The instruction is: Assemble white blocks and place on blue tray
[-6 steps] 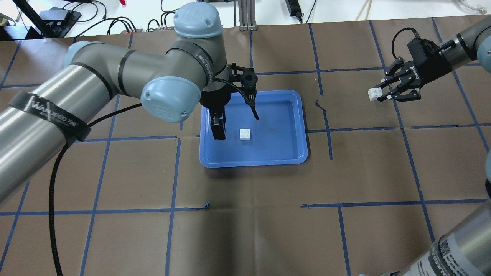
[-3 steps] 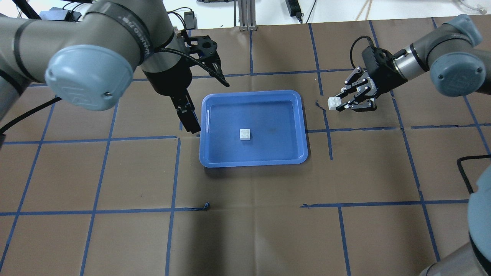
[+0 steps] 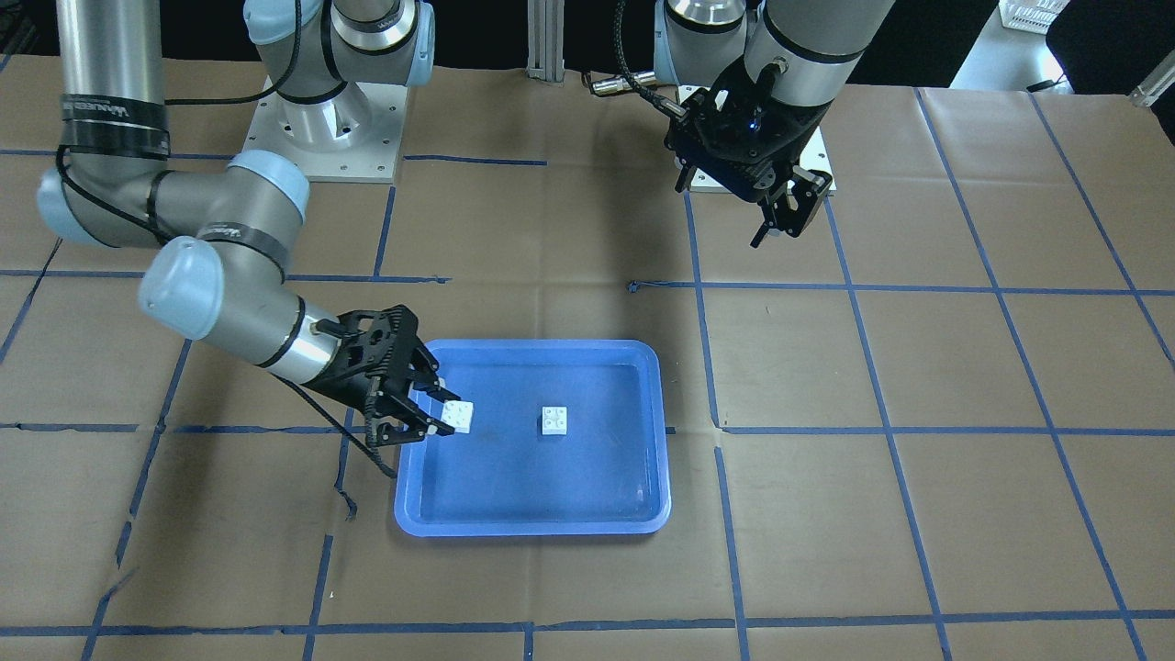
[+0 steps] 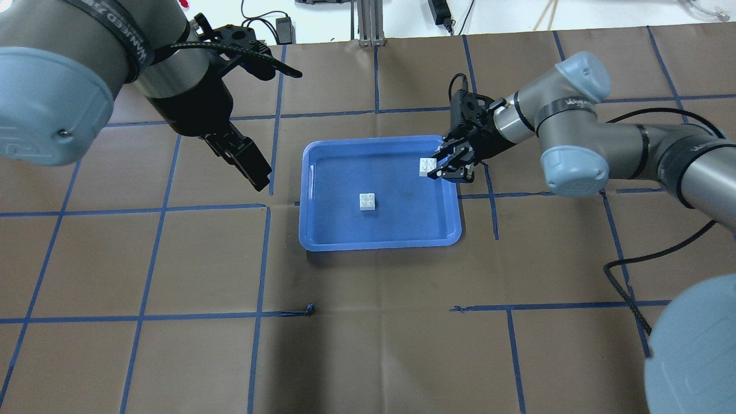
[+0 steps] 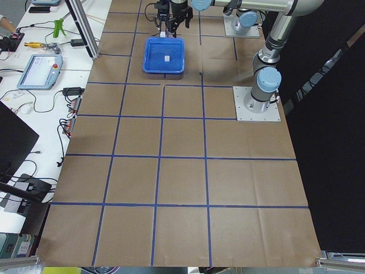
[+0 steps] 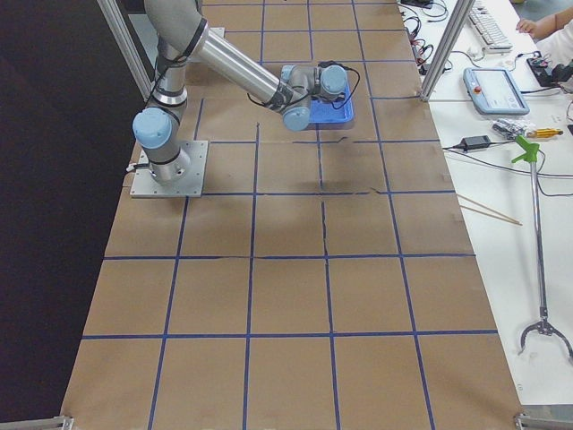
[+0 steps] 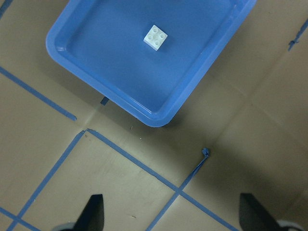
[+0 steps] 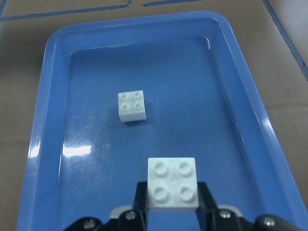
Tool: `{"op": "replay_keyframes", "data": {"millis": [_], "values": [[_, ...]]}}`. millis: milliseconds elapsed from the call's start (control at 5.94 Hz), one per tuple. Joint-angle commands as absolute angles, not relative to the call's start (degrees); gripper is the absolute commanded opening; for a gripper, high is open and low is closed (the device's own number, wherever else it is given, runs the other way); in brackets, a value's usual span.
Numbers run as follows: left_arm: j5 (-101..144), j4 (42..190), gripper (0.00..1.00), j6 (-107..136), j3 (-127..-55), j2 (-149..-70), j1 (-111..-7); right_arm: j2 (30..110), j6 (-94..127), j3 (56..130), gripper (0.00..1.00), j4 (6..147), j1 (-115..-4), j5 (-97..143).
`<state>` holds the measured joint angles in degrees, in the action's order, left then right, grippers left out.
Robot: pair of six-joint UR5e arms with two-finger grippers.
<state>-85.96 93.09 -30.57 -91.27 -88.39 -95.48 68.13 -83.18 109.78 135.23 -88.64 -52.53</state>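
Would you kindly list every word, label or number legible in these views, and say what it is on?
"WANLEED": left-arm strap, black band.
"WANLEED": right-arm strap, small print.
Teach pendant screen: too small to read.
White blocks, blue tray: no text.

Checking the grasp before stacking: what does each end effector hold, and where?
Right end effector pinches one white block by opposite side faces; left end effector holds nothing.

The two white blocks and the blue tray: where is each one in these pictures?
held white block (image 4: 426,167): overhead view, its studded top face
loose white block (image 4: 368,202): overhead view, its studded top face
blue tray (image 4: 379,244): overhead view, the rim nearest the robot
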Motion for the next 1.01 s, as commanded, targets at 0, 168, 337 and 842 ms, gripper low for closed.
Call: {"op": "replay_keyframes", "data": {"millis": [0,168,337,842], "values": [[-86.0,92.6,0.99,-10.3,-91.8,-86.2,-95.4,64.2,-76.0,111.9,0.33,146.4,-93.8,-53.0],[-85.9,89.9,0.99,1.7,-92.1,-86.3,-95.3,62.6,-75.5,112.6,0.33,148.2,-94.0,-53.1],[-86.0,87.2,0.99,4.5,-92.3,-86.2,-95.3,62.2,-75.5,114.8,0.33,151.4,-94.0,-53.0],[-85.9,87.1,0.99,6.2,-92.5,-86.0,-95.2,59.5,-75.4,115.2,0.33,155.6,-94.1,-52.5]]}}
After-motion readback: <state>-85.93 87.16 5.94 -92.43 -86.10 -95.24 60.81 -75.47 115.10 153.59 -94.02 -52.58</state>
